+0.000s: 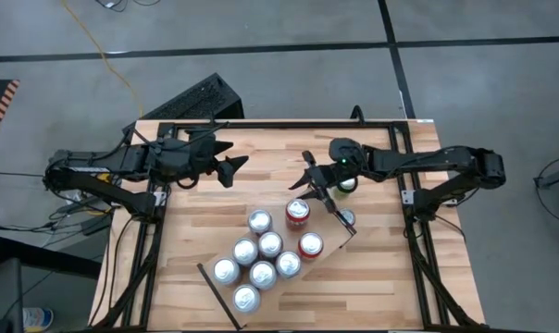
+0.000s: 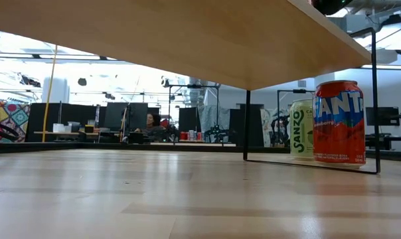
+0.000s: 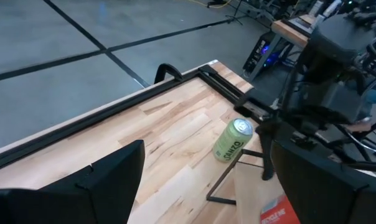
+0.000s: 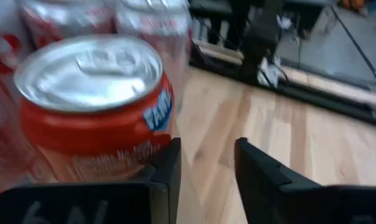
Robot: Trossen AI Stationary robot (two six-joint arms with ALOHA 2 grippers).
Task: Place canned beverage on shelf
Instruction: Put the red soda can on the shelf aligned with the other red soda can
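Right hand [image 4: 206, 165]: empty, fingers narrowly parted | red can [image 4: 98, 106]: upright on shelf [image 1: 333, 252], just beside hand at its 9 o'clock | left hand [image 1: 231, 167]: farther, open, waiting over counter [image 1: 196, 231].

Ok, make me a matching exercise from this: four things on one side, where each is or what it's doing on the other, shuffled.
1. green Sanzo can
2. shelf
3. left claw
4. right claw

A. beside a red Fanta can, nothing between its fingers
B. carrying a cluster of cans
C. upright on the tabletop, off the shelf
D. open above bare tabletop, away from the cans

Pairs: 1-C, 2-B, 3-D, 4-A
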